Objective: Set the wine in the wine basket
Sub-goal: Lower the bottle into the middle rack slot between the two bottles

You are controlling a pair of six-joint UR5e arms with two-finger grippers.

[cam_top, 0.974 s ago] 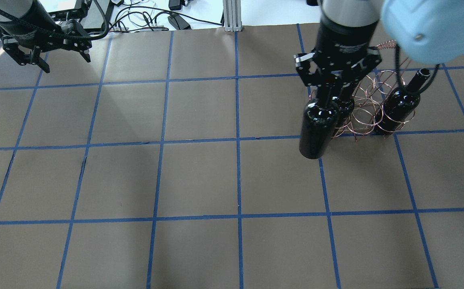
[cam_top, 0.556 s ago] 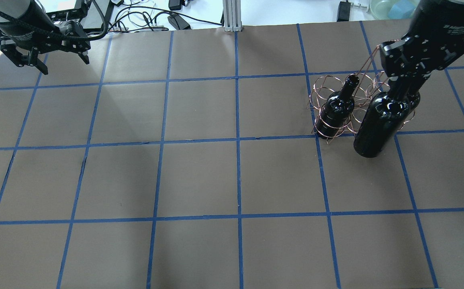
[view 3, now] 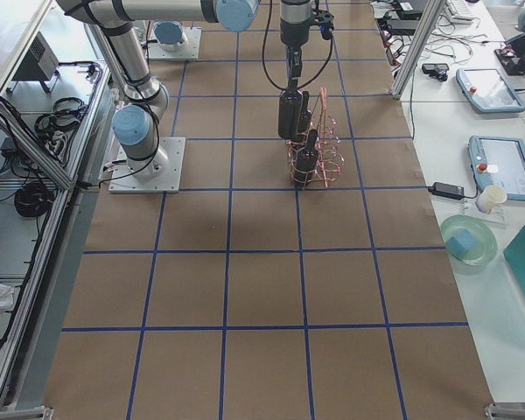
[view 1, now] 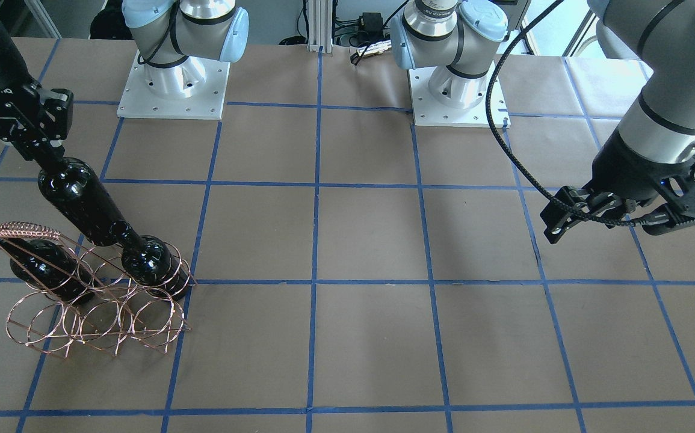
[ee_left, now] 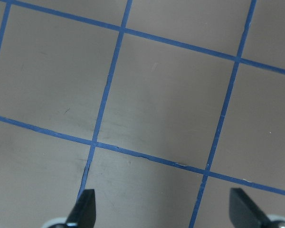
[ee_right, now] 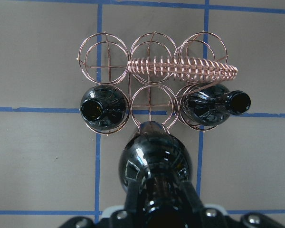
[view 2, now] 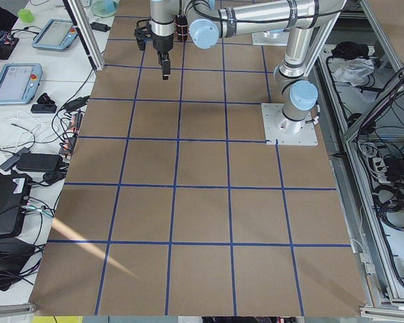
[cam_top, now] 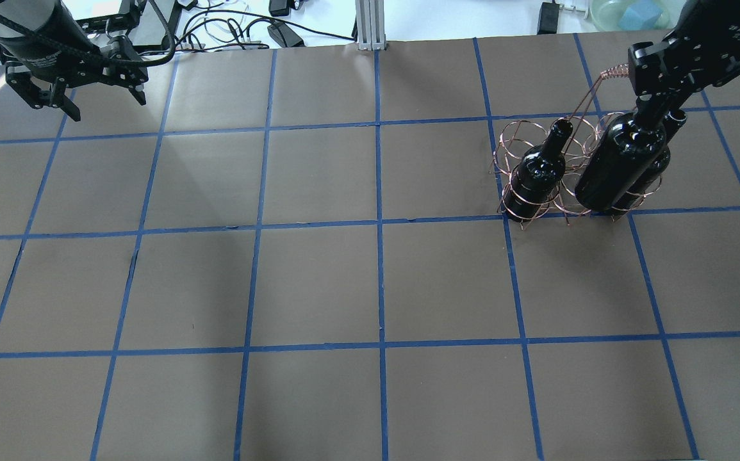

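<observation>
At 6 o'clock of the empty middle hoop (ee_right: 152,86), seen from the right wrist, hangs the wine (ee_right: 154,156). It is neck up, with the right gripper (ee_right: 156,216) jaws clamped on the neck. Its base only overlaps the hoop's near rim and isn't centred.

The wine basket (ee_right: 106,33) already has a 9 o'clock bottle (ee_right: 104,109) and a 3 o'clock bottle (ee_right: 211,107) flanking that hoop. The braided handle (ee_right: 180,66) lies across the row at 12 o'clock.

Risks as I read them:
- If it's lowered from here, the base lands on the wire rim. The rack looks light, so it may tip or skid on the table (cam_top: 318,282).
- Overcorrecting sideways would knock glass against a neighbouring bottle.
- The neck is glossy and the grip is narrow, so any snag could let the bottle swing or slip.
- Pushing too far toward 12 would foul the handle.

The left gripper (ee_left: 164,216) is parked at the table's 10 o'clock in the overhead view. Its jaws are spread wide and empty, so it's not a factor.
</observation>
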